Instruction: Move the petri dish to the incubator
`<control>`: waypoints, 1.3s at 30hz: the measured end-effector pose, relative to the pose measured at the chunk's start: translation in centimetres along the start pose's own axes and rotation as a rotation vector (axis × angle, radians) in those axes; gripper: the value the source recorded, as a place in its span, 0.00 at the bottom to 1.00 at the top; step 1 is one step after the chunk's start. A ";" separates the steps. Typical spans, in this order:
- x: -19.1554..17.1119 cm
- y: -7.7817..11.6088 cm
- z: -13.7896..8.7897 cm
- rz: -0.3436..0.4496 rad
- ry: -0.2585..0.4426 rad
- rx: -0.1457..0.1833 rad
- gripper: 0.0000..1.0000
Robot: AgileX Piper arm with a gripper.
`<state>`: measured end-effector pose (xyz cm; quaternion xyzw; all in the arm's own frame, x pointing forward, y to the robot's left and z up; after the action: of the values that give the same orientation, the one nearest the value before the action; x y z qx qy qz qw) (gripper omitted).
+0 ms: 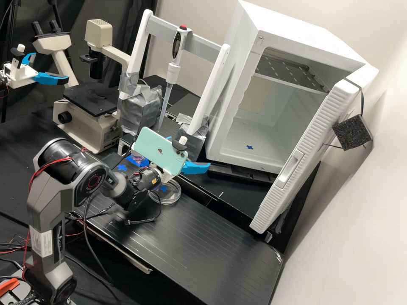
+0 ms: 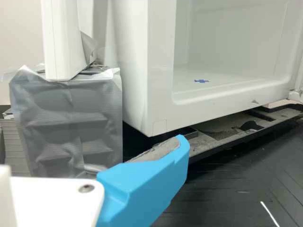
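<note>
1. Rises through the dark grey arm (image 1: 63,169), then bends over at the top.
2. Slopes down from there to the wrist (image 1: 146,178).
3. Ends in the open white gripper (image 1: 194,168), with bright blue fingers (image 2: 142,189) spread apart.

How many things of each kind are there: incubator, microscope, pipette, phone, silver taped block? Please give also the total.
Incubator: 1
Microscope: 1
Pipette: 1
Phone: 1
Silver taped blocks: 2
Total: 6
</note>
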<state>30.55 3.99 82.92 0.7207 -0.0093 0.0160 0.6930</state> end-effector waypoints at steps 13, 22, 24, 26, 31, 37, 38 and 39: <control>-0.7 0.0 0.4 0.001 -0.005 0.004 1.00; -6.0 2.1 1.7 0.103 0.057 0.060 1.00; -7.4 2.6 1.8 0.135 0.073 0.063 1.00; -9.0 2.7 2.2 0.142 0.071 0.070 1.00; -13.1 2.9 2.3 0.171 0.081 0.053 1.00; -16.1 4.3 1.9 0.200 0.136 -0.003 1.00; -16.5 4.5 1.8 0.194 0.144 -0.013 1.00; -16.7 4.5 1.7 0.179 0.153 -0.028 1.00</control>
<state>13.68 1.97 86.73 0.7039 -0.0210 0.1327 0.6975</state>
